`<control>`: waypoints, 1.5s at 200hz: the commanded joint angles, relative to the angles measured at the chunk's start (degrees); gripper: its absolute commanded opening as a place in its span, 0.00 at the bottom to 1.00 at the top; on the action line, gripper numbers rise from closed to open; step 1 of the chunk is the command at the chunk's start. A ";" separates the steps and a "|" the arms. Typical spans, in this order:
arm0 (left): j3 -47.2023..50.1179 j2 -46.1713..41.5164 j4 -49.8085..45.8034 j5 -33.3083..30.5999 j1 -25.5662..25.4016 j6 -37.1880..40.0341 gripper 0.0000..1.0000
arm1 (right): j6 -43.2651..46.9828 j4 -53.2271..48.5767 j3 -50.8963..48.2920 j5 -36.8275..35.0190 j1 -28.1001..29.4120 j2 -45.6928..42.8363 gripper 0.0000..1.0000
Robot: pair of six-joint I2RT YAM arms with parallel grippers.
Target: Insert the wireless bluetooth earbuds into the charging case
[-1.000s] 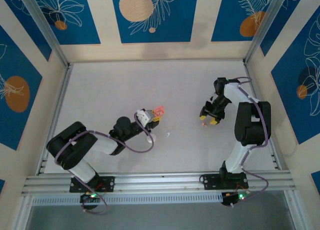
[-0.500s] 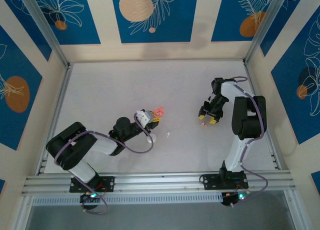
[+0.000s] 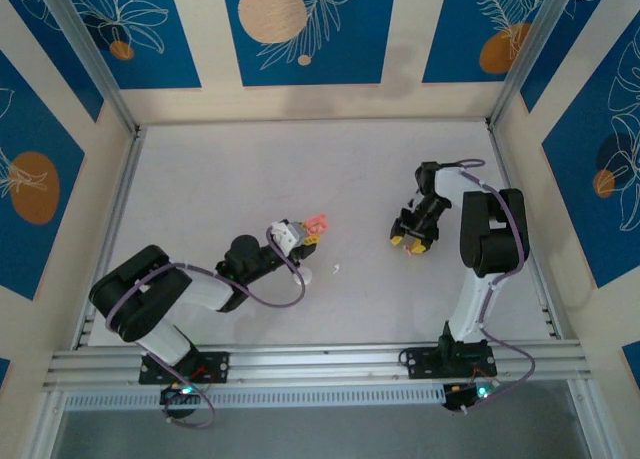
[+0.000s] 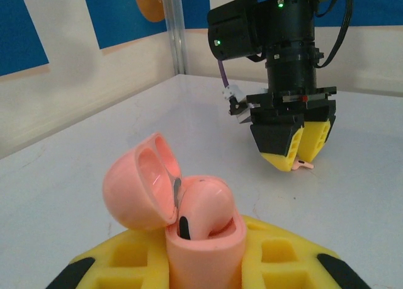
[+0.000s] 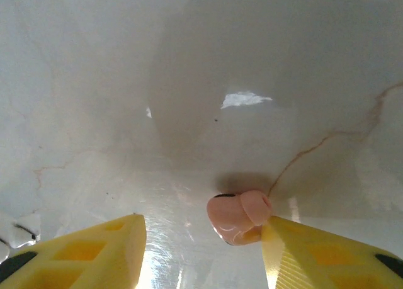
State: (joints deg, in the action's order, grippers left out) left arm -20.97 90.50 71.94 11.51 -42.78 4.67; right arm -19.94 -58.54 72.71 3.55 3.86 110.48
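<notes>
Pink earbud (image 5: 239,216) touches right pincer (image 5: 203,232) finger; left wrist view shows open case (image 4: 189,220).

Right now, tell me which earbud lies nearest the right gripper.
The pink earbud, inside the open right gripper; the white earbud lies by the left arm.

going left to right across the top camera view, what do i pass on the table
left arm → pink charging case → small white earbud → right gripper
</notes>
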 commanded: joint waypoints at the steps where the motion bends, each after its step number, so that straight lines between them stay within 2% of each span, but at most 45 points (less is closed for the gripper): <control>1: 0.71 -1.27 1.21 0.36 -0.45 0.08 0.15 | -0.82 -1.46 -0.90 2.67 0.67 -2.21 0.52; 31: 0.84 -1.42 1.15 0.36 -0.41 0.08 0.15 | -0.68 -3.03 0.65 1.79 0.76 -3.93 0.52; 58: 0.84 -1.79 0.84 0.27 -0.45 0.14 0.15 | 1.20 -6.48 4.75 -3.41 0.56 -3.80 0.52; 135: 0.85 -2.53 -0.57 -0.43 -0.44 0.61 0.15 | 9.48 -10.41 10.68 -9.47 2.20 2.92 0.47; 281: -1.22 -2.08 -2.81 0.17 -0.50 0.96 0.15 | 11.07 -9.75 10.46 -9.79 3.43 7.65 0.47; 300: -1.35 -1.99 -2.90 0.27 -0.53 0.96 0.15 | 11.02 -9.66 10.18 -9.76 3.44 7.73 0.44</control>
State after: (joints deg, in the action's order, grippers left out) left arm -20.95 89.17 68.14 11.51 -42.78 4.71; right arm -9.74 -66.72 82.30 -6.04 6.81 117.47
